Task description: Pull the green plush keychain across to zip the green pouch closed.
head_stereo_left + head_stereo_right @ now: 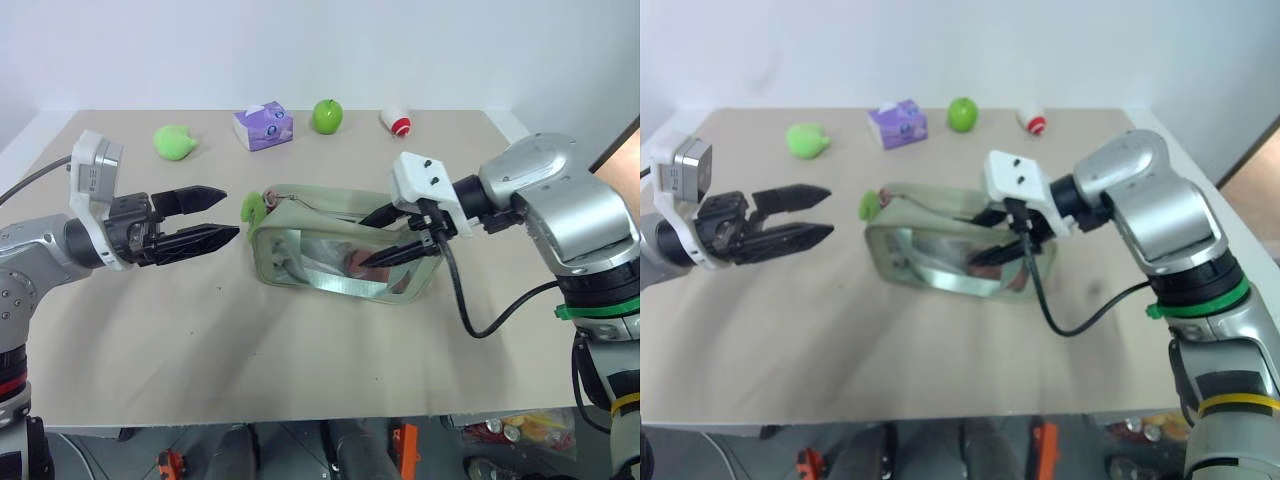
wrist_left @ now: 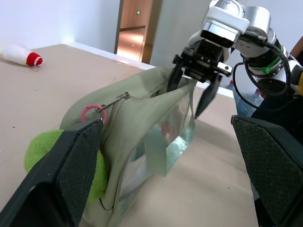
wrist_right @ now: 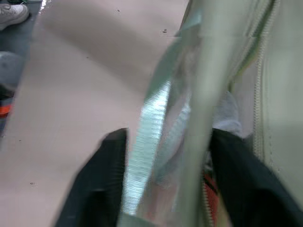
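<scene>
Lining the far edge – plush blob [image 1: 174,141]; tissue box [image 1: 263,126]; apple [image 1: 327,116]

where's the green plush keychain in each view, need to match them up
Left eye view: green plush keychain at the green pouch's left end, facing the left gripper.
Right eye view: same end.
Left wrist view: beside the near finger.
Right wrist view: not in it.
Shared landmark: the pouch.
</scene>
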Robot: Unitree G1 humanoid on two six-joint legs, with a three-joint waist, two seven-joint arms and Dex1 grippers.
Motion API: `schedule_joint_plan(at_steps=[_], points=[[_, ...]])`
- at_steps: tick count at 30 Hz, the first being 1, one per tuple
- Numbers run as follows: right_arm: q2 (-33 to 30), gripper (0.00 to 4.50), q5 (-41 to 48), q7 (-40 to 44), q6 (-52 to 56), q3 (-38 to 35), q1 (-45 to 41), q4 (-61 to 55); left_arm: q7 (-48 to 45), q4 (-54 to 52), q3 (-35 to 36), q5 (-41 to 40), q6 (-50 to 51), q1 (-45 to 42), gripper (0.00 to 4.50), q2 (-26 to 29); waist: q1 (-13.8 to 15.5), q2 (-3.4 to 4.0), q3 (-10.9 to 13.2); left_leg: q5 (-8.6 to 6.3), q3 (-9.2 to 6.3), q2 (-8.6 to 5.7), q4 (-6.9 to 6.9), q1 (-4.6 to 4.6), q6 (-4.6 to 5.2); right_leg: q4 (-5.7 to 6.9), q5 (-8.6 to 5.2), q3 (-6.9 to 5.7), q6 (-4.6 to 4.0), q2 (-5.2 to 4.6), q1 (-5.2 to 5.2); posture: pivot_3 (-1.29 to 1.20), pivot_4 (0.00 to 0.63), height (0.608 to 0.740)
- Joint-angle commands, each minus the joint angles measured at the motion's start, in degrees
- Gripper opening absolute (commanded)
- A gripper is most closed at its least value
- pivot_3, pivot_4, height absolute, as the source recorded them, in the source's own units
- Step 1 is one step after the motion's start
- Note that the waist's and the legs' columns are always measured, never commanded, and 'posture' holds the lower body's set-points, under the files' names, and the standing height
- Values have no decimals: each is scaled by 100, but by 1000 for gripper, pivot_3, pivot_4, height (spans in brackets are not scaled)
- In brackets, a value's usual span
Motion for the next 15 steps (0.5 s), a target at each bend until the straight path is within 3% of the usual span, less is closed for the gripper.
schedule_joint_plan(at_steps=[1, 6, 10, 15], points=[[-159, 3188, 903, 567, 64, -887, -319, 82, -42, 35, 131, -14, -96, -29, 4500, 51, 1, 0, 0, 0, 0, 0, 0, 0, 0, 0, 0, 0, 0, 0, 1, 0, 150, 740], [-449, 3188, 1441, 670, 301, -1502, -577, 824, -70, 142, 132, 67, -113, 81, 4500, 51, 2, -2, -1, 0, -2, 0, 0, 1, 0, -1, 0, -2, -1, 0, 2, 0, 150, 740], [-1274, 3188, 637, 684, -870, -1450, 320, 1105, -98, 256, 257, 133, -135, 324, 4500, 119, 12, -10, -6, 0, 1, 0, 0, 2, 0, -4, -3, -2, -3, -1, 5, 0, 150, 740], [-1804, 3188, 345, 520, -1425, -1682, 1176, 1067, -53, 269, 333, 120, -118, 446, 4500, 119, 3, 5, 3, -1, 13, -5, 0, 1, 0, -3, -3, 11, 3, -6, -2, 0, 150, 740]])
